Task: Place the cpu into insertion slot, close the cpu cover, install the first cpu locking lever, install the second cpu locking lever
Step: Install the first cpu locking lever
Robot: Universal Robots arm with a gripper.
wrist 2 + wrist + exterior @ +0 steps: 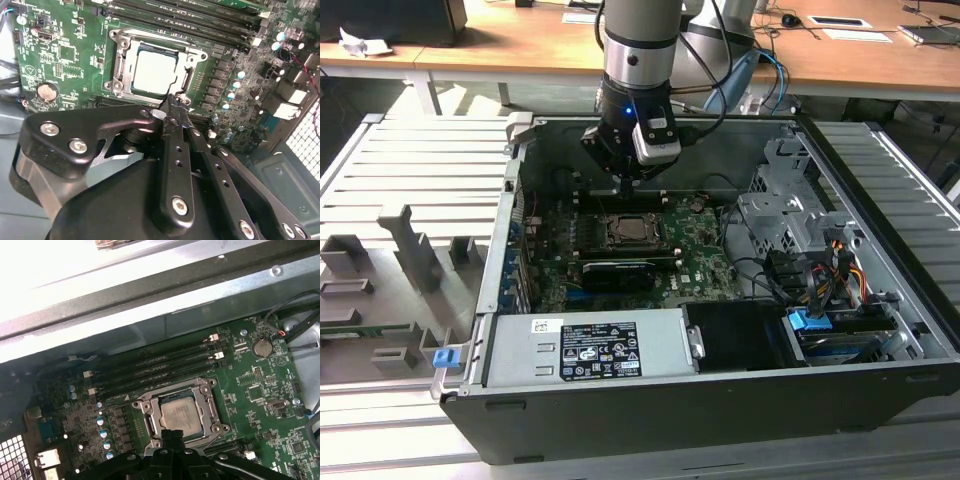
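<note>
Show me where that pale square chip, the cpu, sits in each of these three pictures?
Exterior view: cpu mid-motherboard, just below the gripper.
Second wrist view: cpu in its socket, beyond the fingertips.
First wrist view: cpu low centre.
Shared landmark: the cpu cover framing it.

In the first wrist view, the small square cpu with its pale silvery metal top [179, 415] lies in the socket on the green motherboard [260, 390], framed by the silvery-grey metal cpu cover [210, 399], with the black gripper [173, 436] closed at the socket's near edge, beside four long black memory slots [155, 367].
</note>
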